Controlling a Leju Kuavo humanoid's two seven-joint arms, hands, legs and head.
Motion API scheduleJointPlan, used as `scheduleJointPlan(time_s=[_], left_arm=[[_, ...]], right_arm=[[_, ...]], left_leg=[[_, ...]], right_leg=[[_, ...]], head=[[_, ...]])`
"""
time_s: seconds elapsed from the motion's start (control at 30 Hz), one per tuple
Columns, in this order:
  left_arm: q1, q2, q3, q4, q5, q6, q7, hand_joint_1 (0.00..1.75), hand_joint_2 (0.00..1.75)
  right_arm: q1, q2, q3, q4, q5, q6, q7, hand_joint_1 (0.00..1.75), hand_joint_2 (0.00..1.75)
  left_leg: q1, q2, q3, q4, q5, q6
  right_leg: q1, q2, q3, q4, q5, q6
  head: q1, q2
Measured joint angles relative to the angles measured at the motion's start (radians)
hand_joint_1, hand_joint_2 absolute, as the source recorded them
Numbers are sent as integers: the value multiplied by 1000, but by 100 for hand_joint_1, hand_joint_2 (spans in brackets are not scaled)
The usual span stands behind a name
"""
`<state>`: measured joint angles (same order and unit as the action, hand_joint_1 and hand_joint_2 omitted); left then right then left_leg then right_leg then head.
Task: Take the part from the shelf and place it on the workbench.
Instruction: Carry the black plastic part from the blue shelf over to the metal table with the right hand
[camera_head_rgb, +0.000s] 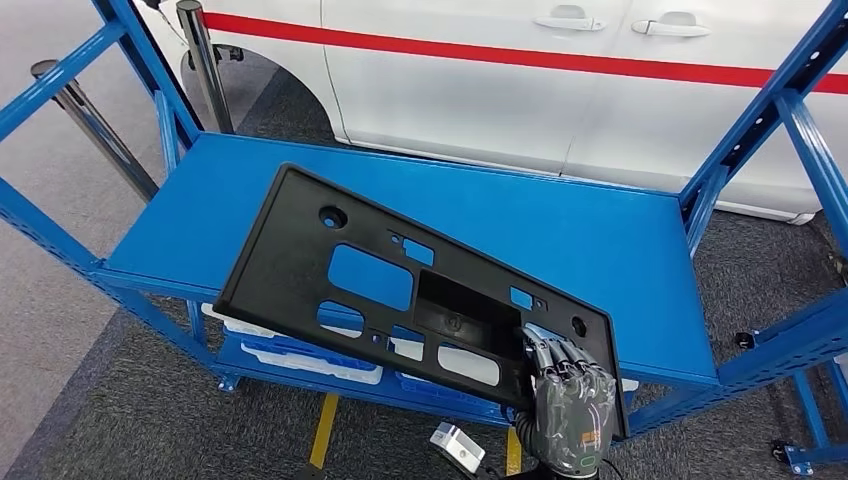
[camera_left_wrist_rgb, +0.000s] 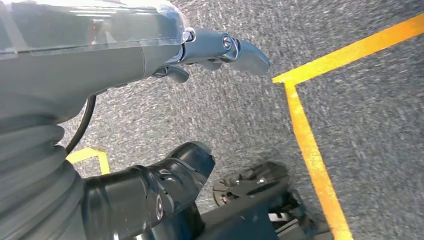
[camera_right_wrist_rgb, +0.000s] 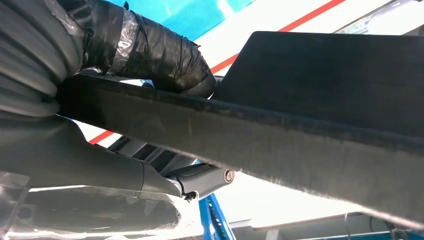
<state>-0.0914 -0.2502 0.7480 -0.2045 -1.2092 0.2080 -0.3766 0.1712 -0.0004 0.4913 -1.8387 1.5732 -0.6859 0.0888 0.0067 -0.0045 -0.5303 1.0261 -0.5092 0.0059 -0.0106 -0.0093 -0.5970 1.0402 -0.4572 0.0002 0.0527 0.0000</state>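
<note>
Flat black plastic part (camera_head_rgb: 400, 290) with rectangular cutouts and round holes, tilted, long axis running 10 to 4 o'clock, over blue shelf (camera_head_rgb: 600, 240), near corner gripped by right robot hand (camera_head_rgb: 565, 395)

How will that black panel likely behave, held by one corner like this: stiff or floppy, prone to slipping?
The panel looks stiff: gripped at one corner by the right hand, it juts over the shelf without visible sag. Its thin edge and many cutouts suggest it is light. The long overhang could make it twist in the grip.

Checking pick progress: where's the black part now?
Head view: black part tilted above the blue shelf, gripped at its near right corner by the right hand.
</note>
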Motion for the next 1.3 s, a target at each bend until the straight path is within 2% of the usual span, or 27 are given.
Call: scheduleJointPlan(time_s=[0.07, 0.1, 0.17, 0.23, 0.27, 0.3, 0.33, 0.4, 0.43, 0.47, 0.53, 0.6, 0.67, 0.73, 0.77, 0.8, 0.83, 0.9, 0.93, 0.97, 1.03, 1.1, 1.13, 1.2, 1.23, 1.27, 1.3], left_arm=[[1, 0, 0, 0, 0, 0, 1, 0, 175], [1, 0, 0, 0, 0, 0, 1, 0, 175], [-1, -1, 0, 0, 0, 0, 1, 0, 175], [-1, -1, 0, 0, 0, 1, 1, 0, 175], [0, -1, 0, 0, 0, 1, 1, 0, 175], [1, -1, 0, 0, 0, 1, 1, 0, 175], [1, -1, 0, 0, 0, 1, 1, 0, 175], [1, -1, 0, 0, 0, 1, 1, 0, 175], [1, -1, 0, 0, 0, 1, 1, 0, 175], [0, -1, 0, 0, 0, 1, 1, 0, 175], [0, -1, 0, 0, 1, 2, 1, 0, 175], [0, -1, 0, 0, 1, 2, 2, 0, 175], [0, -1, 0, 0, 1, 2, 2, 0, 175], [1, -1, 0, 0, 1, 2, 2, 0, 175], [1, -1, 0, 0, 1, 2, 2, 0, 175], [1, -1, 1, 0, 1, 2, 2, 0, 175], [2, 0, 1, 0, 2, 2, 2, 0, 175], [1, 0, 1, 0, 2, 2, 2, 0, 175], [0, 0, 1, 0, 2, 2, 2, 0, 175], [-1, 0, 1, 0, 2, 2, 2, 0, 175], [0, 0, 1, 0, 2, 2, 2, 0, 175], [2, -1, 1, 0, 2, 2, 2, 0, 175], [1, -1, 1, 0, 1, 2, 2, 0, 175], [0, -1, 1, 0, 1, 2, 2, 0, 175], [0, -1, 1, 0, 1, 2, 2, 0, 175], [1, -1, 1, 0, 1, 2, 2, 0, 175], [1, -1, 1, 0, 1, 2, 2, 0, 175]], right_arm=[[0, 0, 0, 0, 0, 0, 2, 175, 175], [0, 0, 0, 0, 0, 0, 3, 175, 175], [-1, 0, 0, 0, 0, 0, 6, 175, 175], [0, 0, 0, 0, 0, 0, 8, 175, 175], [0, 0, 0, 0, 0, 0, 8, 175, 175], [1, 0, 0, 0, 0, 0, 8, 175, 175], [0, 0, 0, 0, 0, 0, 9, 175, 175], [-1, 0, 0, 0, 0, 0, 11, 175, 175], [-1, 0, 0, 0, 0, 0, 11, 175, 175], [-2, 0, 0, 0, 0, 0, 12, 175, 175], [-1, -1, 0, 0, 0, 0, 14, 175, 175], [-1, -1, 0, 0, 0, 0, 17, 175, 175], [-2, -1, 1, 0, 0, 0, 18, 175, 175], [-2, -1, 2, 0, 0, 0, 19, 175, 175], [-1, -2, 2, 0, 0, 0, 19, 175, 175], [-1, -2, 2, 0, 0, 0, 19, 175, 175], [-1, -2, 2, 0, 0, 0, 19, 175, 175], [-1, -2, 2, 0, 0, 0, 19, 175, 175], [-1, -2, 2, 0, 0, 0, 19, 175, 175], [-1, -2, 2, 0, 0, 0, 19, 175, 175], [-1, -2, 2, 0, 0, 0, 19, 175, 175], [-1, -2, 3, 0, 0, 0, 19, 175, 175], [0, -2, 3, 0, 0, 0, 19, 175, 175], [0, -2, 3, 0, 0, 0, 19, 175, 175], [1, -3, 3, 0, 0, 0, 19, 175, 175], [2, -4, 3, 0, 0, 0, 19, 175, 175], [2, -4, 3, 0, 0, 0, 19, 175, 175]], left_leg=[[1, 1, -4, -5, 12, 14], [2, 2, -6, -10, 20, 22], [4, 5, -14, -17, 34, 37], [3, 7, -27, -16, 42, 43], [2, 7, -34, -14, 46, 43], [1, 7, -40, -12, 49, 42], [1, 7, -45, -10, 51, 41], [0, 6, -50, -5, 54, 37], [-2, 6, -52, -3, 56, 33], [-3, 6, -54, -1, 58, 28], [-5, 6, -59, -1, 66, 15], [-3, 6, -66, 7, 57, 2], [-1, 5, -93, 72, 1, -7], [2, 5, -138, 196, -76, -15], [3, 5, -151, 246, -98, -18], [4, 5, -150, 265, -101, -20], [5, 5, -127, 241, -86, -20], [6, 4, -44, 111, -39, -17], [4, 4, -10, 51, -22, -13], [2, 3, 9, 14, -15, -8], [-3, 2, 9, 2, -9, 3], [1, 5, 4, -6, 5, 17], [3, 6, 0, -11, 15, 25], [4, 10, -13, -15, 31, 36], [3, 10, -22, -14, 37, 40], [3, 11, -32, -12, 42, 40], [2, 11, -40, -9, 46, 40]], right_leg=[[-2, 1, -3, 0, 4, 13], [-3, 2, -7, 10, -7, 18], [-5, 5, -38, 87, -69, 26], [-5, 6, -86, 213, -142, 32], [-5, 6, -98, 256, -157, 33], [-5, 6, -92, 263, -154, 33], [-5, 6, -67, 230, -134, 32], [-4, 6, 18, 92, -80, 24], [-1, 6, 51, 33, -63, 19], [1, 6, 68, -3, -55, 14], [6, 7, 67, -17, -50, 5], [1, 6, 61, -22, -37, -8], [-4, 2, 51, -27, -24, -21], [-3, 0, 34, -23, -16, -26], [-2, -1, 25, -19, -12, -26], [-2, -2, 16, -14, -9, -26], [-2, -2, 8, -9, -7, -24], [-2, -1, -4, 2, -3, -20], [-1, -1, -8, 7, -2, -16], [0, -1, -11, 10, 1, -12], [2, -1, -14, 9, 9, 1], [1, 0, -19, 9, 11, 13], [0, 2, -27, 25, -6, 18], [-2, 5, -61, 113, -79, 24], [-3, 5, -82, 177, -121, 27], [-3, 5, -97, 231, -148, 29], [-3, 5, -98, 257, -157, 30]], head=[[0, 0], [0, 0], [1, 0], [2, 0], [1, 0], [1, 0], [1, 0], [1, 0], [1, 0], [1, 0], [1, 0], [1, 0], [-1, 0], [-2, 0], [-2, 0], [-2, 0], [-2, 0], [-2, 0], [-2, 0], [-2, 0], [-2, 0], [-1, 0], [-1, 0], [1, 0], [1, 0], [1, 0], [1, 0]])
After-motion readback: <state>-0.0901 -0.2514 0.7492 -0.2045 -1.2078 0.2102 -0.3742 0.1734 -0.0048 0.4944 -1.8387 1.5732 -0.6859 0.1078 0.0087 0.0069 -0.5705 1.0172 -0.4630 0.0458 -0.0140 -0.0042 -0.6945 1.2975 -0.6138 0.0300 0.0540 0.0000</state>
